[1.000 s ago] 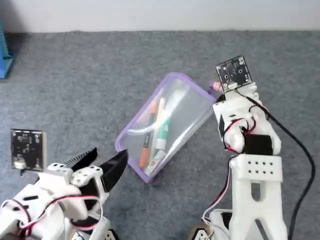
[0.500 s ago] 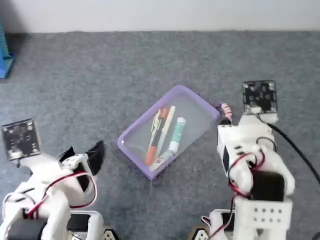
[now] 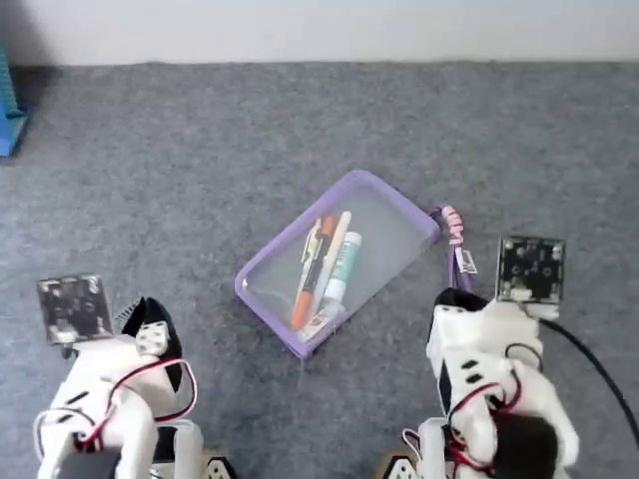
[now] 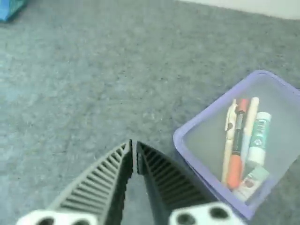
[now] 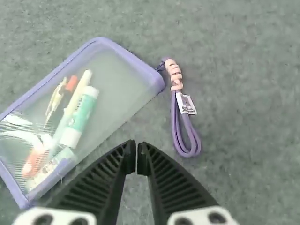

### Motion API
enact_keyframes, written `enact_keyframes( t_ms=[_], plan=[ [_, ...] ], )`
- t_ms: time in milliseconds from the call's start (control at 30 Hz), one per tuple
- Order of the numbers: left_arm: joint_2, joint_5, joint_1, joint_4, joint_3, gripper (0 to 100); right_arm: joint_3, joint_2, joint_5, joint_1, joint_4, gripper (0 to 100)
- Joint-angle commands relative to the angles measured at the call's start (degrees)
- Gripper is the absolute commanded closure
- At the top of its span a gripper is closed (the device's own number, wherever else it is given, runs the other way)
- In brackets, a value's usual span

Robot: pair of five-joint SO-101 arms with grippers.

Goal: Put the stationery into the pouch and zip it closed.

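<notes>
The pouch (image 3: 391, 236) lies flat on the table (image 3: 150, 150) with the stationery (image 3: 329, 267) inside; we judge the zip closed. Hence the left gripper (image 4: 133, 157) and right gripper (image 5: 136, 157) hover clear of it, each with jaws together, empty.

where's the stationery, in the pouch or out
Inside: pens and glue stick lie behind the clear face of the pouch.

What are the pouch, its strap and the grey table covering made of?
The pouch looks like soft, slightly frosted clear plastic, since the pens show through; its purple edging could be fabric or vinyl. The strap seems a purple cord with pink beads, material unclear. The table covering looks matte and fuzzy, like felt or low carpet.
</notes>
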Motion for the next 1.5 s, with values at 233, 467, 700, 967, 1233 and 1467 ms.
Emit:
enact_keyframes(
  t_ms=[233, 467, 700, 967, 1233, 1467],
  plan=[
    [-5.27, -7.74, 0.18, -11.60, 15.69, 98, 18.64, -16.92, -0.26, 0.22, -0.04, 99.1],
    [-5.27, -7.74, 0.26, -14.33, 24.84, 98, 24.62, -15.69, -0.26, 0.22, -1.19, 99.1],
    [-5.36, -7.74, 0.26, -14.07, 29.23, 98, 31.12, -15.69, -0.26, 0.22, -2.24, 99.0],
    [-5.27, -7.74, -0.09, -18.46, 37.14, 98, 38.77, -15.69, -0.53, 0.66, -5.32, 99.0],
    [-5.27, -7.65, 0.00, -20.75, 36.97, 98, 41.76, -15.60, -0.44, 0.31, -6.73, 99.0],
    [-5.19, -7.65, 0.00, -20.75, 36.97, 98, 41.76, -15.60, -0.44, 0.31, -6.73, 99.0]
  ],
)
